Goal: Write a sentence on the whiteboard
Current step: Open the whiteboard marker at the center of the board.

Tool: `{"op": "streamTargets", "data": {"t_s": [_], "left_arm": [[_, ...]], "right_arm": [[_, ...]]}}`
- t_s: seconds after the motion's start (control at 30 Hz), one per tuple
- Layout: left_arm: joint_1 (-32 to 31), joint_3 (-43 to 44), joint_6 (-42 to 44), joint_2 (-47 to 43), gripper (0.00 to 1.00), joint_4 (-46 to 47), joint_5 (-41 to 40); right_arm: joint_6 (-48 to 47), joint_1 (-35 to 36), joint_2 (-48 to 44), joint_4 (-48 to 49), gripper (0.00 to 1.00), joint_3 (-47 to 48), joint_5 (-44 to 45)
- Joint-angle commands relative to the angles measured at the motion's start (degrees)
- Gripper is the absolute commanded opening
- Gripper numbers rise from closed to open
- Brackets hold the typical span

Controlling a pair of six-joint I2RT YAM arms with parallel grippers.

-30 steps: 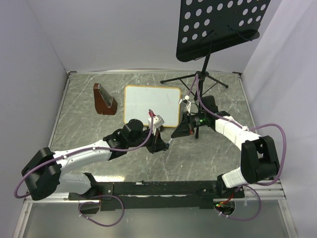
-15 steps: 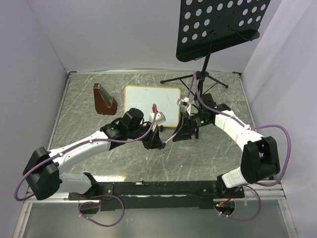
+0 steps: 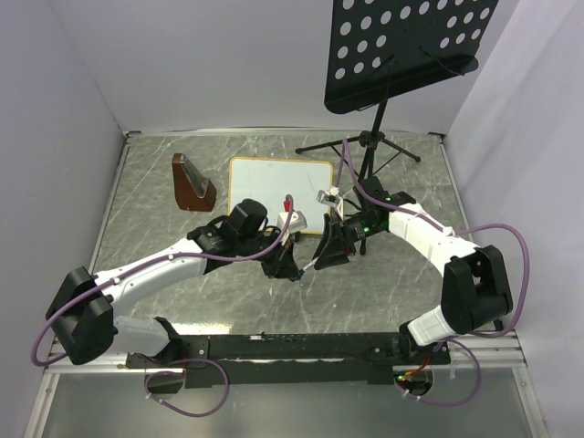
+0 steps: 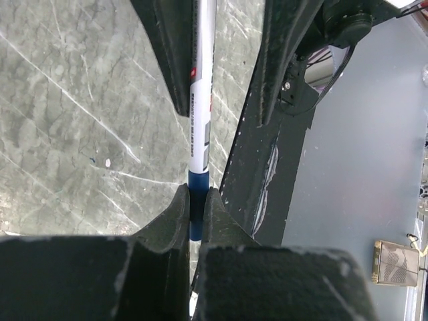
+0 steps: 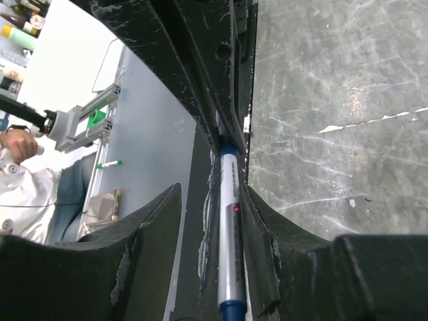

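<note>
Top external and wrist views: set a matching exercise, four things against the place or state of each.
1 left gripper
2 right gripper
3 whiteboard
4 brown wooden stand

A lies flat beyond both grippers
B shut on the blue end of the marker
C open around the marker barrel
D stands left of the whiteboard

Pairs: 1-B, 2-C, 3-A, 4-D

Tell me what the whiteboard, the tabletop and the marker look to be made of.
whiteboard: smooth white writing face, likely a coated sheet, in a thin tan frame that looks like wood.
tabletop: grey veined marble look with a slight sheen; stone or printed laminate, cannot tell.
marker: smooth white barrel with print and a blue end, probably plastic.
</note>
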Motion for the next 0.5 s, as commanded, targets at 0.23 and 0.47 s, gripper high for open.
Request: {"op": "streamTargets", "data": {"t_s": [0.23,0.47], "left_arm": [[0.29,-0.11,-2.64,-0.98,0.01,6.06,1.33],[0.73,-0.99,-4.13,-2.12,0.01,7.64,-0.95]], "right_arm": [[6.52,0.83,-0.4,9.05,0.29,-0.91,-2.54],[4.76,1.18,-0.49,6.95,0.0,0.14,-2.54]]}}
